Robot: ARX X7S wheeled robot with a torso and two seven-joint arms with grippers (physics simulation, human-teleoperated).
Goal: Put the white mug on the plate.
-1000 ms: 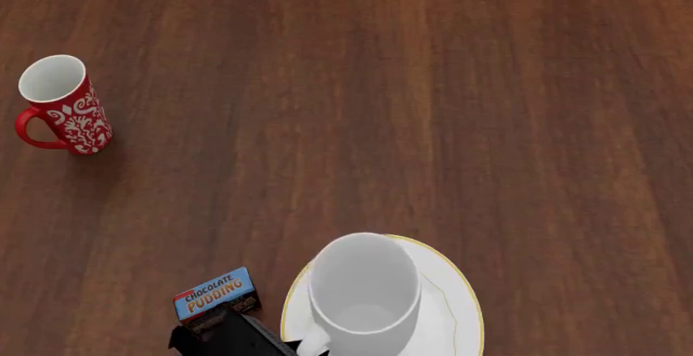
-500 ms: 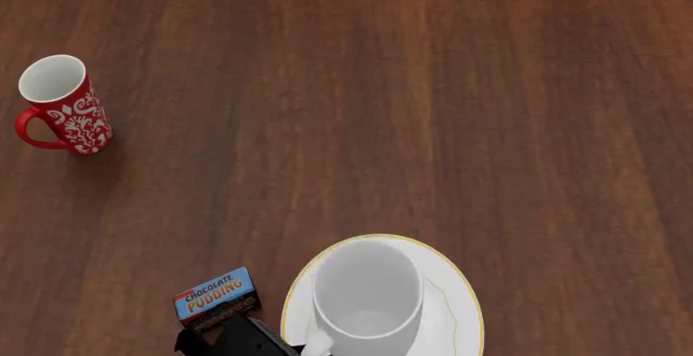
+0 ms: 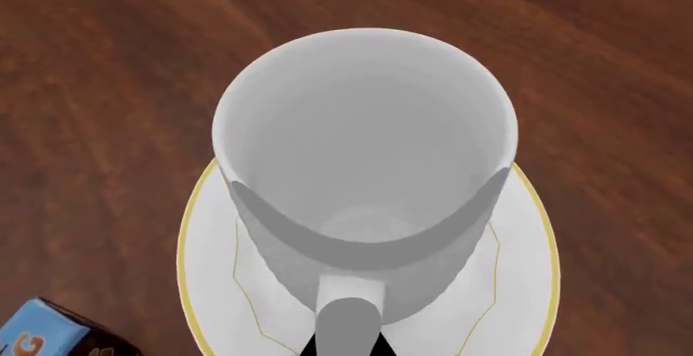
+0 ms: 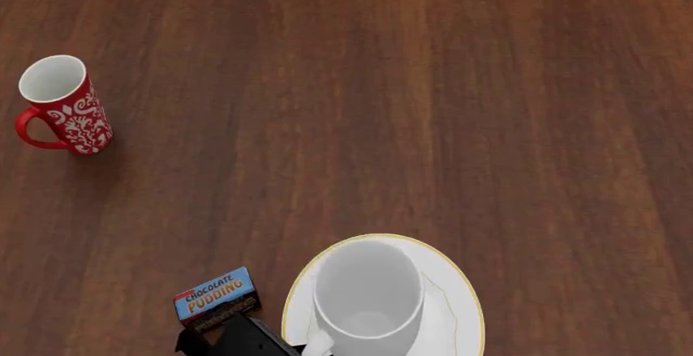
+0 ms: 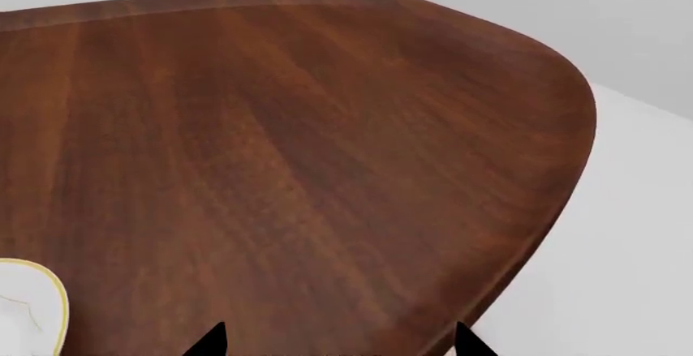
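The white mug (image 4: 368, 291) stands upright on the plate (image 4: 457, 307), near the front edge of the head view. In the left wrist view I look down into the empty mug (image 3: 363, 129), with the gold-rimmed plate (image 3: 525, 283) spread under it. My left gripper (image 3: 346, 346) is shut on the mug's handle, a black fingertip pressed against each side. Its dark body (image 4: 240, 340) shows to the left of the plate. My right gripper (image 5: 337, 341) is open over bare table, with only a sliver of the plate (image 5: 27, 295) in its view.
A red mug with white patterns (image 4: 65, 105) stands upright at the far left. A blue chocolate pudding box (image 4: 214, 293) lies just left of the plate, close to my left gripper. The brown wooden table's rounded edge (image 5: 541, 234) shows in the right wrist view.
The white mug has sunk slightly and come to rest on the plate, still held by my left gripper. Nothing else has moved.
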